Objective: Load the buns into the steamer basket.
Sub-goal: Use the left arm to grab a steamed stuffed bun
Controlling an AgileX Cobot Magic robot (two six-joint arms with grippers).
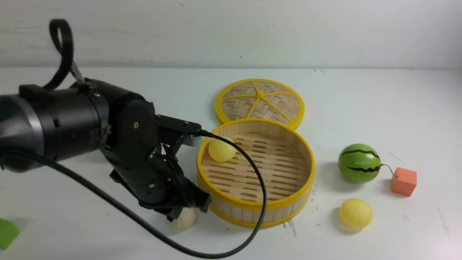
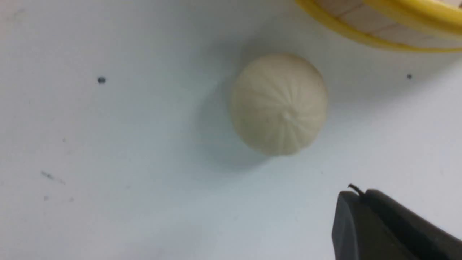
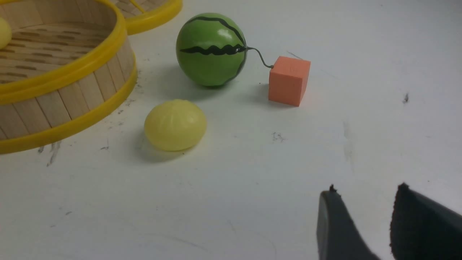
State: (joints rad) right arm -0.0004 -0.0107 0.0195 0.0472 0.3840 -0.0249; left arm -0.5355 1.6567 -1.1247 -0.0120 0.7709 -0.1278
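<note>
The steamer basket [image 1: 306,180] stands mid-table with one pale yellow bun [image 1: 221,150] inside at its far left. An off-white bun [image 1: 183,220] lies on the table by the basket's near-left wall, partly hidden under my left gripper [image 1: 186,208]. In the left wrist view this bun [image 2: 279,104] lies apart from my left gripper [image 2: 361,193], whose jaws are together and empty. A second yellow bun [image 1: 355,213] lies on the table right of the basket; it shows in the right wrist view [image 3: 175,124], well away from my open, empty right gripper [image 3: 366,189].
A flat woven lid [image 1: 260,99] lies behind the basket. A green striped watermelon ball [image 1: 359,163] and an orange cube [image 1: 403,181] sit at the right. A green block [image 1: 7,233] is at the near left edge. My left arm's cable [image 1: 260,180] hangs over the basket.
</note>
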